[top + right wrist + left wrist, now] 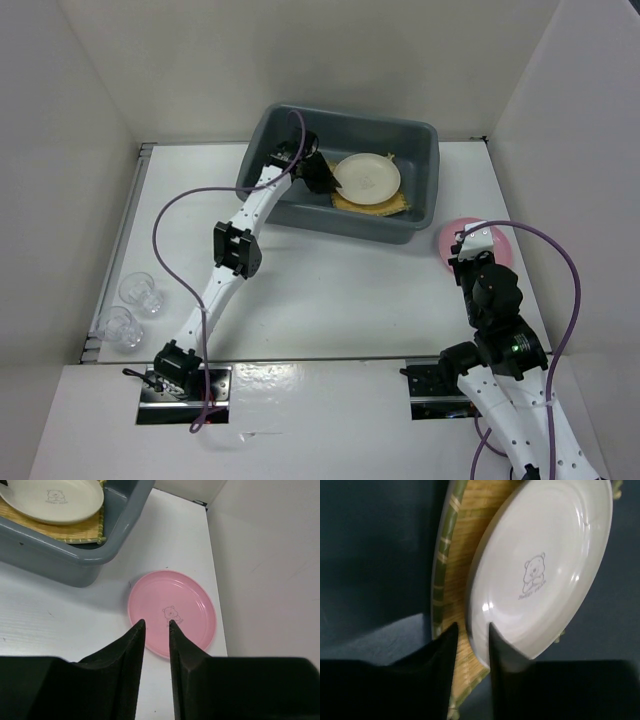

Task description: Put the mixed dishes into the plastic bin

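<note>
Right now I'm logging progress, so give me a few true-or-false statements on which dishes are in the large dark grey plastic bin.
1. The cream round plate lies on the square yellow woven bamboo mat inside the large dark grey plastic bin. True.
2. The pink round plate is in the bin. False: it lies on the table, right of the bin.
3. Two small clear glass cups stand near the table's left edge. True.
4. The right gripper holds the pink plate aloft. False: the plate lies flat on the table.

Lab test cell: white panel walls (300, 50) boxing a white tabletop (330, 290).
</note>
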You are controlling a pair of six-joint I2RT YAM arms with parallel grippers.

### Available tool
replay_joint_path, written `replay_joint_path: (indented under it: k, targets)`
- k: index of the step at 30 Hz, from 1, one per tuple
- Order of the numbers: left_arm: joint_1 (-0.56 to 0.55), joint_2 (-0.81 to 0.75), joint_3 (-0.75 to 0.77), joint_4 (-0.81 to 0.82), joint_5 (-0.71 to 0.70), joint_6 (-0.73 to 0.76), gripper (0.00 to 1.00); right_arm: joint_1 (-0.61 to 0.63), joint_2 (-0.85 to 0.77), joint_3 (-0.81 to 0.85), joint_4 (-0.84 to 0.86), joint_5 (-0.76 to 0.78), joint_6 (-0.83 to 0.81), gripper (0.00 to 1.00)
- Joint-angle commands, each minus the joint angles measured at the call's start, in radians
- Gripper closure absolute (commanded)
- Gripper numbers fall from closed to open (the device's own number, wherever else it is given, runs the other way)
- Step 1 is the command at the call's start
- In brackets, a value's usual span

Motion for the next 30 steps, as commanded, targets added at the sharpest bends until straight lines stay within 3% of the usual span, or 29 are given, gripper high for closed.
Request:
replay_joint_path:
  k: [1, 3, 4, 5, 6, 7, 9, 12, 13, 17, 23, 26, 30]
  targets:
    - [0.006, 0.009, 0.053, 0.055, 0.035, -0.025, 0.59, 0.008, -0.010, -0.009, 0.046, 0.015, 0.012, 0.67]
    - [0.006, -0.002, 0.053, 0.055, 0.035, 0.006, 0.50, 0.008, 0.001, -0.018, 0.057, 0.050, 0.021, 0.60]
    - [0.006, -0.015, 0.053, 0.069, 0.044, 0.015, 0.47, 0.008, 0.001, -0.018, 0.066, 0.067, 0.021, 0.47]
    - [0.015, -0.031, 0.053, 0.090, 0.053, 0.015, 0.43, 0.008, 0.018, -0.018, 0.066, 0.084, 0.032, 0.40]
    - [0.015, -0.042, 0.053, 0.091, 0.064, 0.027, 0.27, 0.008, 0.033, -0.018, 0.066, 0.095, 0.032, 0.36]
    - [0.015, -0.057, 0.053, 0.107, 0.064, 0.036, 0.17, 0.008, 0.085, 0.003, 0.057, 0.095, 0.032, 0.28]
    - [0.024, -0.120, 0.053, 0.107, 0.064, 0.061, 0.00, 0.008, 0.159, 0.032, 0.034, 0.104, 0.032, 0.22]
    - [0.044, -0.244, 0.053, 0.049, -0.039, 0.160, 0.00, -0.093, 0.306, 0.127, -0.001, 0.011, -0.035, 0.17]
    - [0.044, -0.322, 0.053, -0.004, -0.086, 0.240, 0.00, -0.136, 0.373, 0.182, -0.013, -0.090, -0.078, 0.16]
    - [0.007, -0.495, 0.053, -0.145, -0.398, 0.440, 0.00, -0.417, 0.622, 0.302, -0.084, -0.339, -0.175, 0.19]
    - [0.055, -0.621, 0.053, -0.400, -0.431, 0.469, 0.00, -0.440, 0.724, 0.230, -0.127, -0.502, -0.437, 0.19]
    - [0.046, -0.693, -0.023, -0.413, -0.468, 0.500, 0.00, -0.440, 0.734, 0.192, -0.173, -0.574, -0.514, 0.19]
    - [0.024, -0.743, -0.010, -0.413, -0.489, 0.500, 0.00, -0.423, 0.768, 0.138, -0.156, -0.574, -0.534, 0.20]
